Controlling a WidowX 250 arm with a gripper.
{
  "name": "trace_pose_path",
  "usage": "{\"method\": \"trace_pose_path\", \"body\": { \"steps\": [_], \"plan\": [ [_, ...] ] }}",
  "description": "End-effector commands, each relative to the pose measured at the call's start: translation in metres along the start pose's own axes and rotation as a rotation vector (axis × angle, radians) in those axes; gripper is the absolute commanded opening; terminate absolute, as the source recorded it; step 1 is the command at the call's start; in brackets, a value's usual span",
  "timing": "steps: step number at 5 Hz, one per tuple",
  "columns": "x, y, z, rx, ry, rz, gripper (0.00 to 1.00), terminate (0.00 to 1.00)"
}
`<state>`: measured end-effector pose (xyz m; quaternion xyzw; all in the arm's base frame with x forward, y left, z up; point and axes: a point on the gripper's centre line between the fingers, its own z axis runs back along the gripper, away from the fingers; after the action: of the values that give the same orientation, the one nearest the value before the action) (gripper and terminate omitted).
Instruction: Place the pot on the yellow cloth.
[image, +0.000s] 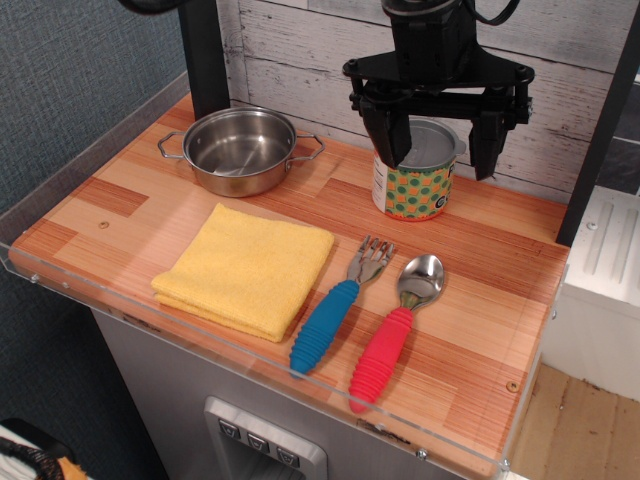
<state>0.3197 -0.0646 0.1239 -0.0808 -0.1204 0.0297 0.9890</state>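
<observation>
Nothing's been picked up yet: the gripper (441, 140) hangs with fingers spread above the patterned can (414, 178), so it must swing left to the steel pot (240, 150) sitting just behind the yellow cloth (247, 268).

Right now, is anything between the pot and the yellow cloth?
No. In the one camera view, only bare wooden tabletop separates the pot from the yellow cloth.
</observation>
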Motion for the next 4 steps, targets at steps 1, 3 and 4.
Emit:
{"method": "trace_pose_path", "body": {
  "steps": [1,3,4],
  "plan": [
    [0.0,0.0,0.0,0.0,0.0,0.0,1.0,0.0],
    [-0.009,0.059,0.012,0.104,0.061,-0.188,1.0,0.0],
    [-0.007,0.09,0.017,0.188,0.102,-0.242,1.0,0.0]
  ]
}}
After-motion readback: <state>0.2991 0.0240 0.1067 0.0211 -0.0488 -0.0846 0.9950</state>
